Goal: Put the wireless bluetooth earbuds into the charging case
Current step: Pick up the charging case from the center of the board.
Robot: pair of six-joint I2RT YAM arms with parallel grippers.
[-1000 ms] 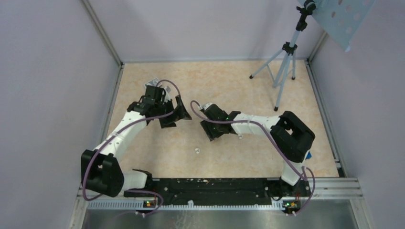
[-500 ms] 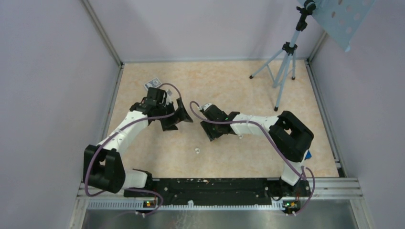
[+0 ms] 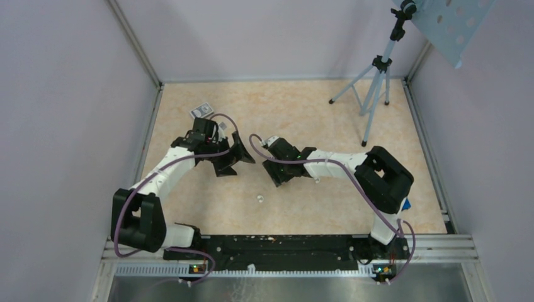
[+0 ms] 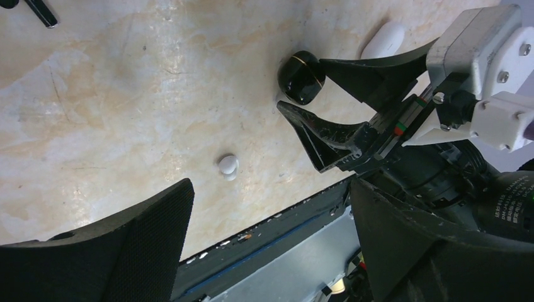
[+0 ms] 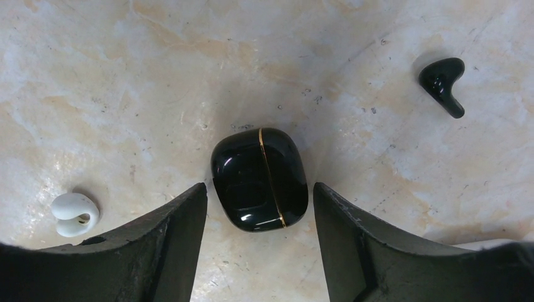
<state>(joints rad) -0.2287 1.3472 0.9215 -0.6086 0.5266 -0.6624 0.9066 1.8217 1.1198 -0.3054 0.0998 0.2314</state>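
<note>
- right gripper [image 5: 260, 187] stands released, its jaws flanking a glossy black case [image 5: 259, 179] with a gold seam. a thin gap shows on each side, so it grasps nothing.
- left gripper [image 3: 238, 160] is spread wide and empty, hovering just left of the right one.
- against a second ago, the left gripper sits slightly nearer and a touch further right. the grey patterned card [image 3: 201, 111] at the far left, partly covered then, now lies in plain sight. the right arm is almost where it was.
- my reading: no bud is lifted yet, so the insertion has not begun.
- one white earbud [image 5: 74, 214] lies loose on the surface, left of the black case in the right wrist view and nearer than both grippers from above. i cannot pick out a second white bud for certain.
- white charging case [image 4: 384, 41] lies just beyond the right gripper's fingers in the left wrist view and is hidden from above. i cannot tell whether its lid is up.
- a black earbud [image 5: 441, 85] lies well apart from the black case, on its far right.
- tabletop [image 3: 302, 107] is beige and marbled, with soft glare. pale lilac walls [image 3: 63, 94] close three sides, a tripod [image 3: 374, 88] stands at the far right, and a perforated panel [image 3: 450, 25] hangs above it.
</note>
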